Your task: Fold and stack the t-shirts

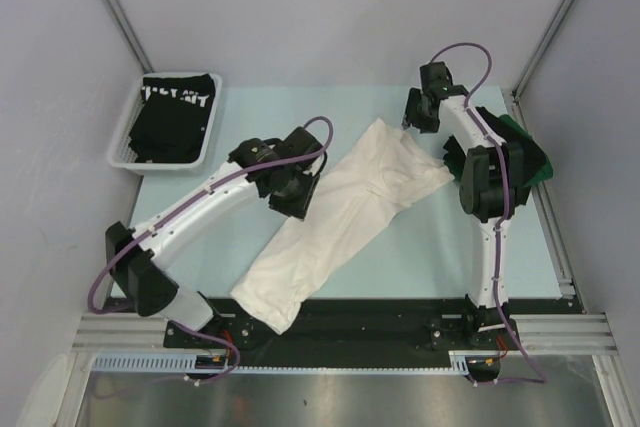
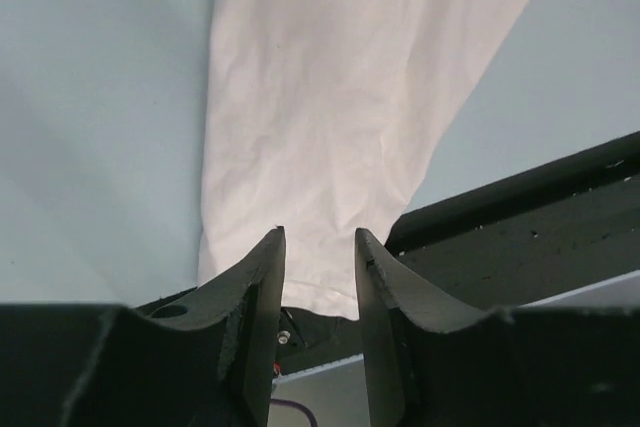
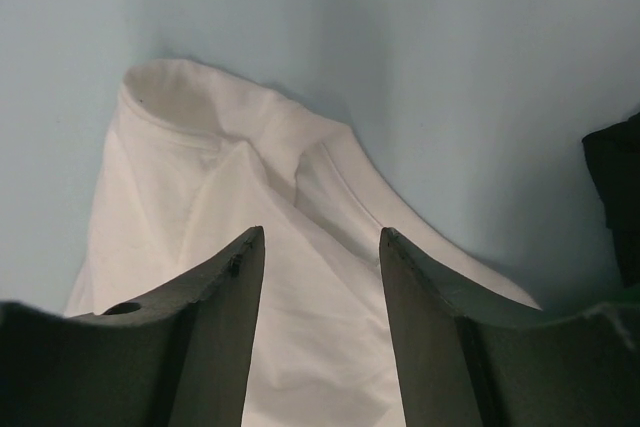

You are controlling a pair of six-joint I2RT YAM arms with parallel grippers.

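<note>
- White t-shirt (image 1: 340, 217) lies on the worktop (image 1: 420, 257) as a long narrow strip. It runs diagonally from the near-left edge toward the far middle.
- The far end still spreads out to the right. Plain side up, no print showing.
- Hem end overhangs the worktop's near edge onto the black rail (image 1: 390, 309). Collar end points far-right, and rumpled folds are clear in the right wrist view.
- Left tool (image 2: 320, 237) hovers by the strip's left flank, about mid-length. Jaws are partly apart with nothing between them.
- Right tool (image 3: 320, 237) sits above the collar end. Its jaws are parted somewhat wider and are also empty.
- Black tee with white lettering (image 1: 178, 112) sits in the white basket (image 1: 122, 155), far-left corner.
- Dark green tee (image 1: 535, 152) lies at the far-right edge, partly under the right arm. Something black lies with it; I cannot tell what.

**Step in hand (judgement):** the lengthwise fold reads as unfinished and the crosswise fold is not yet begun.

**Next move (judgement):** finish turning in the far end; after that, pinch one end of the strip, catching every layer, then carry it over to meet the other end. The overhanging hem looks the easier grab. Because the strip lies skewed, the two ends need squaring as they meet.
</note>
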